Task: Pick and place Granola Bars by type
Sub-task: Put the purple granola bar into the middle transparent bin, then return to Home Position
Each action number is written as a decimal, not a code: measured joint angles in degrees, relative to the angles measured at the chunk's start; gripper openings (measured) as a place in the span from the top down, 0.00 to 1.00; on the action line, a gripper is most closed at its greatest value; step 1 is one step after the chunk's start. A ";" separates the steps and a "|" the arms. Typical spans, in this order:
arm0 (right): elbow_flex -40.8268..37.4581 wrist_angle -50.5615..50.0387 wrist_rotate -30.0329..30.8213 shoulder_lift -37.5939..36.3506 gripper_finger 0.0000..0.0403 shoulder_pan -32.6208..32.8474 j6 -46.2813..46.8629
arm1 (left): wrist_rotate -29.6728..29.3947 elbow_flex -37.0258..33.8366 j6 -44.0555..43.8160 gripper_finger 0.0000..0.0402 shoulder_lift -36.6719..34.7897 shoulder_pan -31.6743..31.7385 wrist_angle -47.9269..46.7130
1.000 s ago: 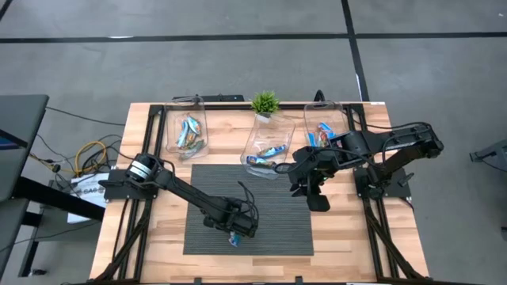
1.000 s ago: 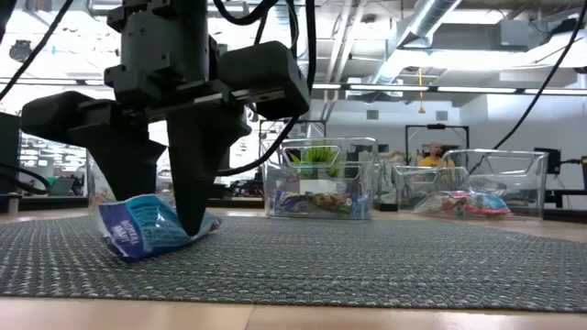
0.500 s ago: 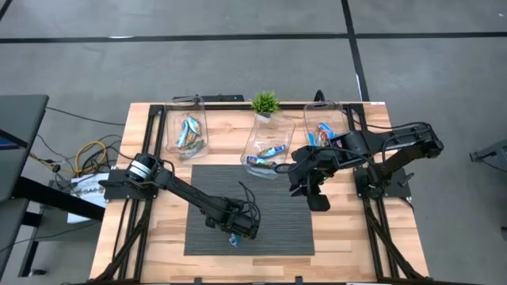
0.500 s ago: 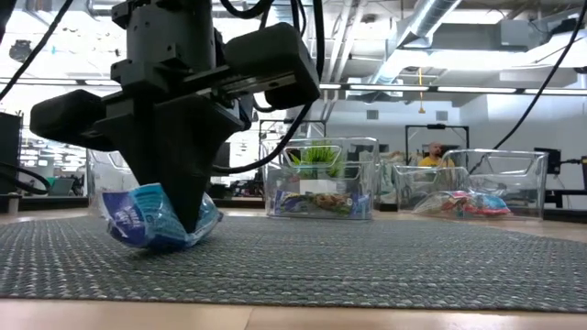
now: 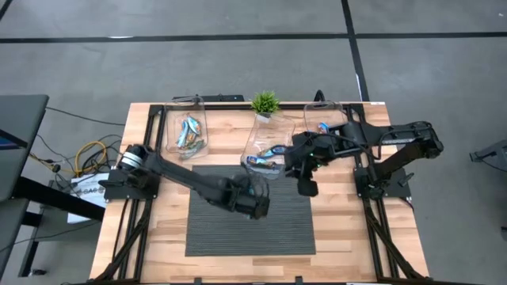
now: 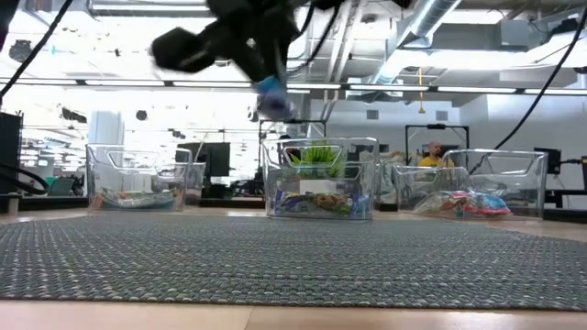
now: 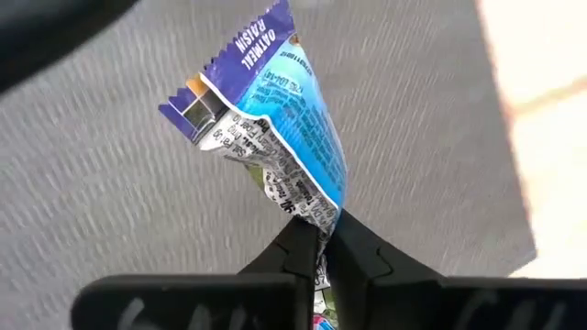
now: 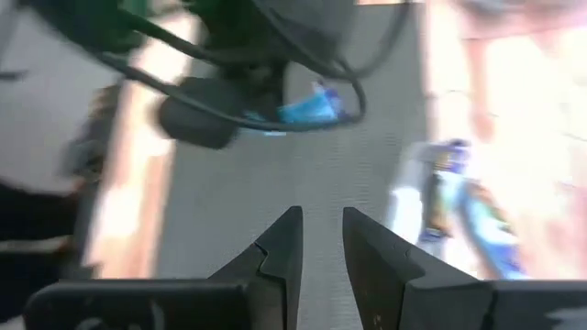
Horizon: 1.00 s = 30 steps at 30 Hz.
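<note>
Left wrist view — crinkled foil granola bar point(image 7: 271, 137), left tool point(image 7: 323, 240) pinching

The high camera looks straight down on the whole table point(image 5: 158, 237), while the low one sits at mat point(image 6: 293, 266) level, facing level across to the three clear tubs point(image 6: 318, 179) both views share. Each wrist camera looks closely past its own fingers point(image 7: 303, 252) at the mat.

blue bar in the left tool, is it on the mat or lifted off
Lifted off. The left tool pinches the blue bar around its middle; in the low view it hangs high above the mat.
</note>
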 joint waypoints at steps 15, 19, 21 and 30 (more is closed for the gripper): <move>0.00 -7.82 22.89 0.00 0.90 -7.30 7.44 | -4.21 8.85 33.26 0.99 -2.22 18.81 -3.28; 0.00 -10.26 22.87 0.00 0.91 -9.17 8.72 | -0.82 8.85 43.94 0.99 -2.22 23.94 0.11; 0.00 -11.03 22.80 0.00 0.91 -9.82 9.83 | 1.98 8.85 48.42 0.99 -2.22 26.10 2.40; 0.00 -11.37 22.65 0.00 0.91 -10.94 10.33 | 8.58 8.85 60.58 0.85 -2.18 30.12 6.03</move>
